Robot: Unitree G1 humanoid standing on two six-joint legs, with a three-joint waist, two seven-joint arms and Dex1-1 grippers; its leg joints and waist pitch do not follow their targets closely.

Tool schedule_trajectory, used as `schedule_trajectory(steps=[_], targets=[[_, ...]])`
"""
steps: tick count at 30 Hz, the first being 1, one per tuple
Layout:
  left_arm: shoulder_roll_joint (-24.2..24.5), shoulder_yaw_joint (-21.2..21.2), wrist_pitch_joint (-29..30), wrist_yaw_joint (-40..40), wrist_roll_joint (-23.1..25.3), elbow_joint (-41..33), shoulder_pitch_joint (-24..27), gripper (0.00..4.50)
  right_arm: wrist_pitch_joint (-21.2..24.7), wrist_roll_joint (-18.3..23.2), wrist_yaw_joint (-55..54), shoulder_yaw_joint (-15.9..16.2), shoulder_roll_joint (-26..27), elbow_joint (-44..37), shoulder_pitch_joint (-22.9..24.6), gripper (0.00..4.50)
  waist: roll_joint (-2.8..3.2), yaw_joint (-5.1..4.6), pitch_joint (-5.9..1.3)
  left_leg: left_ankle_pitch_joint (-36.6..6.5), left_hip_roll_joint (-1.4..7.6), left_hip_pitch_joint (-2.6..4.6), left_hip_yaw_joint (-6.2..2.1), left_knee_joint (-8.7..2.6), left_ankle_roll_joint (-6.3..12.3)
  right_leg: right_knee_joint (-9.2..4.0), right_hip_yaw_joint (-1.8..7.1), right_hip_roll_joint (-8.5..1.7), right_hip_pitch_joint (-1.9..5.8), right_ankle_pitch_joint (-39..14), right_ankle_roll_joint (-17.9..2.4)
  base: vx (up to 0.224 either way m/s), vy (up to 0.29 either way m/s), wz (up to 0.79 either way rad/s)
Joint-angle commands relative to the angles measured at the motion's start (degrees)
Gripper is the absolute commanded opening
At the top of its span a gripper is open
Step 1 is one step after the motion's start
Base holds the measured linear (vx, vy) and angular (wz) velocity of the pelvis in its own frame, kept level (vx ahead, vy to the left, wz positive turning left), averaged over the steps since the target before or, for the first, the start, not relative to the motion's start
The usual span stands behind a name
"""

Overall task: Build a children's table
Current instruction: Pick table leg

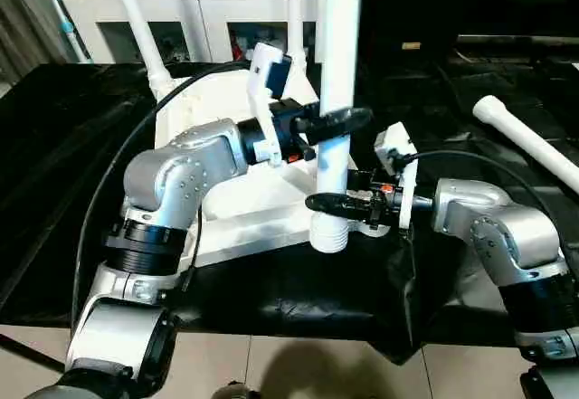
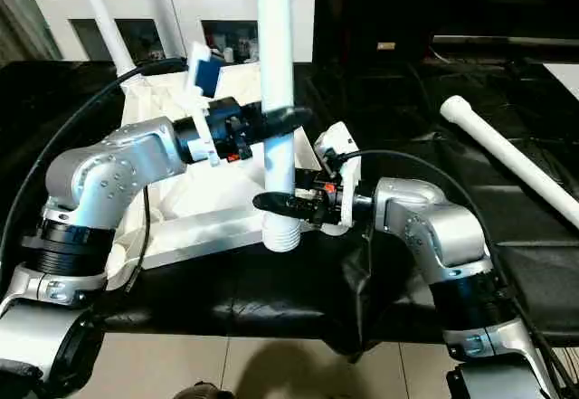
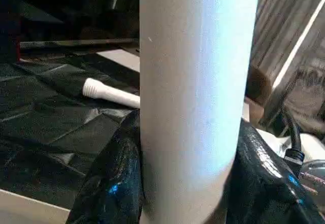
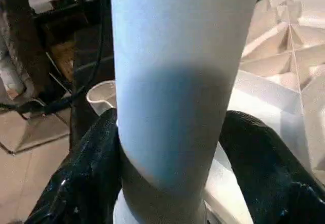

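Your left gripper (image 1: 336, 120) clamped on the upright white leg (image 1: 337, 73), your right gripper (image 1: 336, 203) gripping it lower, its threaded end just above the upturned tabletop's (image 1: 244, 213) near corner, spare leg (image 1: 529, 141) well apart.

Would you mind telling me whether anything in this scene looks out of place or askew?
One spare leg lies loose on the black cover to the right, not yet fitted. The held leg stands upright in both grippers, its threaded end hanging beside the tabletop, outside any socket.
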Motion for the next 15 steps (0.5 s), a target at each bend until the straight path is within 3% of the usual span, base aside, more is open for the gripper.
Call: schedule_trajectory(steps=[1, 10, 15], targets=[[0.49, -0.31, -0.66, -1.12, 0.42, -1.62, 0.15, 1.82, 1.06, -0.6, -0.52, 0.34, -0.41, 0.28, -0.85, 3.07, -1.54, -0.01, -4.74, -6.06, 1.98, 0.61, -0.52, -3.88, 2.85, -3.92, 2.12, -2.68, 3.6, -14.47, -10.73, 0.0, 0.0, 0.0], [-0.12, -0.53, -1.95, -2.71, 0.31, -1.6, 0.42, 1.82, 4.4, 1.11, -0.09, 0.2, 0.33, -0.5, -0.16, 3.07, -1.26, -0.32, -4.79, -6.38, 1.92, 0.61, -0.57, -3.83, 2.68, -3.95, 2.11, -2.66, 3.68, -14.46, -11.05, 0.0, 0.0, 0.0], [0.74, -1.12, -2.07, -5.72, -0.33, -1.54, 0.55, 1.82, 3.01, 1.26, 2.47, 0.9, -0.54, -1.17, 0.22, 3.07, -1.27, -0.31, -4.78, -6.41, 1.98, 0.59, -0.57, -3.84, 3.02, -3.84, 2.08, -2.66, 3.68, -13.67, -11.52, 0.0, 0.0, 0.0]])
